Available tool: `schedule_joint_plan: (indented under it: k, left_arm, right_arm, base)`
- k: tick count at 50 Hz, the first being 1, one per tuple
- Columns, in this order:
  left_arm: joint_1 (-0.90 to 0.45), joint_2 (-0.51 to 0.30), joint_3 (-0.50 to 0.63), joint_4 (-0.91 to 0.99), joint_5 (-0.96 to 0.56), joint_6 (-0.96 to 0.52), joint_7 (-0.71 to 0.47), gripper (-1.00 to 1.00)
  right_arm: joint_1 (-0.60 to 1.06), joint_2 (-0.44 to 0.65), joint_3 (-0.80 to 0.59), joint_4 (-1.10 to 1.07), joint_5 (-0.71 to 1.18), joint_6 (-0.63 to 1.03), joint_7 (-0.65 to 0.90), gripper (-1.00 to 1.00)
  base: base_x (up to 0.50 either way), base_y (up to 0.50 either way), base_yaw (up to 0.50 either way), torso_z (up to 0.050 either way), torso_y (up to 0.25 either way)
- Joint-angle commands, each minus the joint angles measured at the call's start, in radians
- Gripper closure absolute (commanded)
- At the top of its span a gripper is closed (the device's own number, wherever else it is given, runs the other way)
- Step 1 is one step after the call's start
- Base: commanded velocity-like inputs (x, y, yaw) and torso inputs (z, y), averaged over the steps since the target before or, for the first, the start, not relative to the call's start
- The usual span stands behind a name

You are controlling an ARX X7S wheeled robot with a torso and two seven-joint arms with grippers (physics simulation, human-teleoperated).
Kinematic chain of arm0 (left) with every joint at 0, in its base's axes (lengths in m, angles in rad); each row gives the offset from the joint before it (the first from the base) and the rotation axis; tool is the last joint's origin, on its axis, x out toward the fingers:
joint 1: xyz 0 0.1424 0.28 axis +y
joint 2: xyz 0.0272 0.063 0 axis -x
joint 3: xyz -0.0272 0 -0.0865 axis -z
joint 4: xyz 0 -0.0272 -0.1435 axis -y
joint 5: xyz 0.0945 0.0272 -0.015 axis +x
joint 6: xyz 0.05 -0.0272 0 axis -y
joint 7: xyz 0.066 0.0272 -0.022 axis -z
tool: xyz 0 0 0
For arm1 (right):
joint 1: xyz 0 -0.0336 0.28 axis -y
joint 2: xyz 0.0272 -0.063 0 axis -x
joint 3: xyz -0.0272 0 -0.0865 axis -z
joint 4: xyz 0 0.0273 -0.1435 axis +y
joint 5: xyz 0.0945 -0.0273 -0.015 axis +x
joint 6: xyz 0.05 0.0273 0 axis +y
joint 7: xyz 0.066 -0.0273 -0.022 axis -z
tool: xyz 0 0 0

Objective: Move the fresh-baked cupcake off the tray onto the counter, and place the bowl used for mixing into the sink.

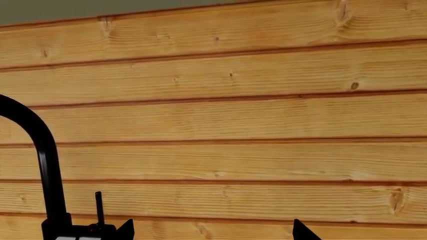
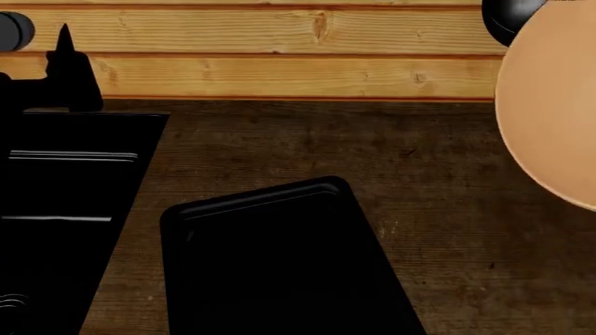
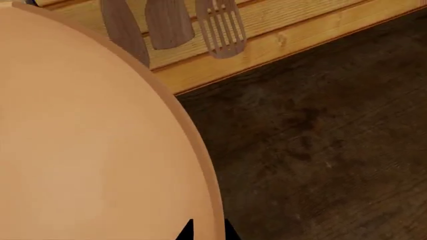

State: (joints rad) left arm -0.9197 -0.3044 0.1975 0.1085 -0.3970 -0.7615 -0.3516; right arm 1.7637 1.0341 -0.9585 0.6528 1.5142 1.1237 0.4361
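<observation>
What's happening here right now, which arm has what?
The right gripper is pinched on the rim of the bowl, which is lifted at the right side of the head view, above the counter. The tray lies bare on the counter beside the sink; no cupcake shows in any view. The left gripper is open and empty, facing the plank wall near the faucet.

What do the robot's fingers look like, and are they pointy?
Only small bits show. The left gripper has two plain black fingers ending in sharp, pointed triangle tips. The right gripper shows the same kind of black pointed fingers. In the head view, a glossy black rounded part peeks in at the top. No cables or markings are visible.
</observation>
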Motion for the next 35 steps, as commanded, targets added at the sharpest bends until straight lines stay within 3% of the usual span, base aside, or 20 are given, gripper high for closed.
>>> schedule_joint_plan:
  k: [1, 17, 35]
  left_arm:
    - [0.000, 0.003, -0.010, -0.002, -0.007, 0.005, 0.003, -1.00]
    - [-0.011, 0.000, -0.012, -0.009, -0.013, 0.007, 0.002, -1.00]
    - [-0.009, -0.003, -0.009, -0.004, -0.018, 0.006, -0.003, -1.00]
  right_arm:
    - [0.022, -0.039, 0.045, -0.026, 0.044, -0.021, -0.006, 1.00]
    - [0.008, -0.090, 0.071, -0.039, 0.077, -0.056, -0.036, 1.00]
    - [-0.083, -0.175, 0.163, -0.132, 0.257, -0.109, -0.007, 1.00]
  base:
    - [0.00, 0.00, 0.00, 0.000, 0.000]
    - [0.00, 0.00, 0.00, 0.000, 0.000]
    - [0.00, 0.00, 0.00, 0.000, 0.000]
